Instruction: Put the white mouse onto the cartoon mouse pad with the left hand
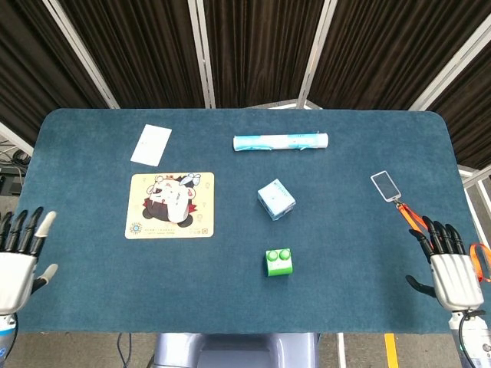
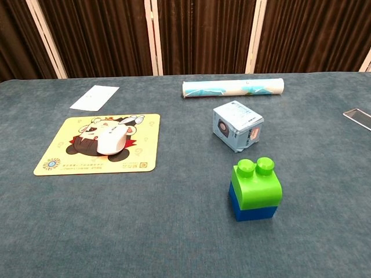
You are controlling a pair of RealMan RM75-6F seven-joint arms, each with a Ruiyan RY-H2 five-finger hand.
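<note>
The white mouse (image 1: pixel 177 205) (image 2: pixel 110 140) lies on the cartoon mouse pad (image 1: pixel 146 226) (image 2: pixel 142 153), near the pad's middle, with nothing touching it. My left hand (image 1: pixel 19 261) hangs at the near left edge of the table in the head view, fingers spread and empty, well away from the pad. My right hand (image 1: pixel 448 264) is at the near right edge, fingers spread and empty too. Neither hand shows in the chest view.
A white card (image 1: pixel 151 145) (image 2: pixel 94 97) lies behind the pad. A rolled tube (image 1: pixel 281 142) (image 2: pixel 233 87) sits at the back. A small blue-white box (image 1: pixel 275 199) (image 2: pixel 237 125) and a green-and-blue block (image 1: pixel 278 261) (image 2: pixel 255 189) stand mid-table. A badge with orange lanyard (image 1: pixel 386 185) lies right.
</note>
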